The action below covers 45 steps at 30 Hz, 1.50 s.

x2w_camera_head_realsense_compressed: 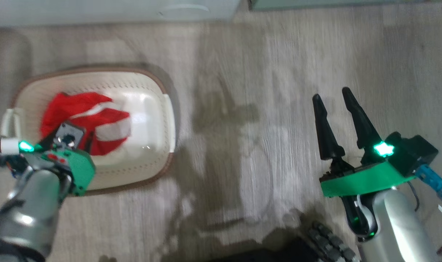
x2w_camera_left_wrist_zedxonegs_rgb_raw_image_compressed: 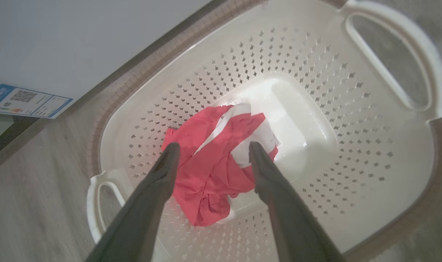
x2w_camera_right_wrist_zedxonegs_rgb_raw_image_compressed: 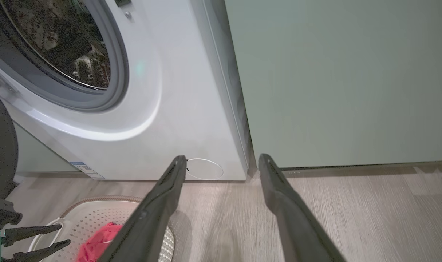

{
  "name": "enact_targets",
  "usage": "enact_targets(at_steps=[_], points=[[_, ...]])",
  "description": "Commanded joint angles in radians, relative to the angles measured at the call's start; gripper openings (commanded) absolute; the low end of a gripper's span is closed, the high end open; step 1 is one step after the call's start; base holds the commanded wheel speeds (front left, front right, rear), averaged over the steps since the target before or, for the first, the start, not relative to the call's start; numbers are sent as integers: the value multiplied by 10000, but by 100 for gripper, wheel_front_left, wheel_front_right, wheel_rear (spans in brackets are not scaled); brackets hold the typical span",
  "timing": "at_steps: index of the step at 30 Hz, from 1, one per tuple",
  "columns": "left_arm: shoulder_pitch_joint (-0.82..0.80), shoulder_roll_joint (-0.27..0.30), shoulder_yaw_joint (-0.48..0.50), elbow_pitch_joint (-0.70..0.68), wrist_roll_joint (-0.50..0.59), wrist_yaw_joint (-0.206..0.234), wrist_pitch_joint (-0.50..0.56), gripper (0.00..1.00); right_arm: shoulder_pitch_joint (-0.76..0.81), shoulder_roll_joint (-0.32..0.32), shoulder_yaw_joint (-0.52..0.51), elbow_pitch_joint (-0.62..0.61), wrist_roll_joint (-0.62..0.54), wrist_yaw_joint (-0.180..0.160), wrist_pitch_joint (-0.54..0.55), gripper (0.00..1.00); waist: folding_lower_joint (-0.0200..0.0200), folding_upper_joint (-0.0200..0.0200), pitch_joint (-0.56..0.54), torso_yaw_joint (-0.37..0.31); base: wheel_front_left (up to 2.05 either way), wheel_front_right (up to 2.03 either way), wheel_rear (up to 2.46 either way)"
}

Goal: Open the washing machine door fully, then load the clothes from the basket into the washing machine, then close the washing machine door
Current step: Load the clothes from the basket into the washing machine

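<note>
The basket (x2w_camera_head_realsense_compressed: 153, 91) stands on the floor at the left, with the red clothes (x2w_camera_head_realsense_compressed: 84, 122) lying in its left half. My left gripper (x2w_camera_left_wrist_zedxonegs_rgb_raw_image_compressed: 213, 149) hangs open well above the clothes (x2w_camera_left_wrist_zedxonegs_rgb_raw_image_compressed: 210, 171), one finger to each side, touching nothing that I can make out. In the right wrist view it shows as two dark fingers (x2w_camera_right_wrist_zedxonegs_rgb_raw_image_compressed: 35, 236) over the basket (x2w_camera_right_wrist_zedxonegs_rgb_raw_image_compressed: 97, 211). The washing machine (x2w_camera_right_wrist_zedxonegs_rgb_raw_image_compressed: 177, 109) shows its drum open, and the washing machine door (x2w_camera_right_wrist_zedxonegs_rgb_raw_image_compressed: 0, 145) is swung aside at the left edge. My right gripper (x2w_camera_head_realsense_compressed: 332, 95) is open and empty over bare floor.
A pale green cabinet (x2w_camera_right_wrist_zedxonegs_rgb_raw_image_compressed: 337, 80) stands against the washer's right side. The washer's lower front with its round cover (x2w_camera_head_realsense_compressed: 184, 9) runs along the top of the head view. Wood-look floor (x2w_camera_head_realsense_compressed: 250, 127) lies between the basket and my right arm. A blue energy sticker (x2w_camera_left_wrist_zedxonegs_rgb_raw_image_compressed: 24, 102) sits low on the washer.
</note>
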Motion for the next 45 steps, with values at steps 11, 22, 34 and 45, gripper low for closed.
enact_targets(at_steps=[11, 22, 34, 45], points=[[-2108, 1607, -792, 2188, 836, -549, 204, 100, -174, -77, 684, -324, 625, 0, -94, 100, -4, 0, 2438, -1504, 0, 0, 0], [-3472, 2419, -1095, 2612, 1017, -405, 1023, 100, -483, -77, 1085, -433, 1073, 0, -94, 100, -4, 0, 3867, -2097, 0, 0, 0], [-3812, 2659, -1581, 2762, 1307, -92, 2734, 100, -392, -77, 1084, -689, 1014, 0, -94, 100, -4, 0, 4197, -1981, 0, 0, 0], [-3688, 2496, -1452, 2792, 645, -602, 3793, 0, -572, -77, 1121, -675, 917, 0, -94, 100, -4, 0, 4222, -1939, 0, 0, 0]])
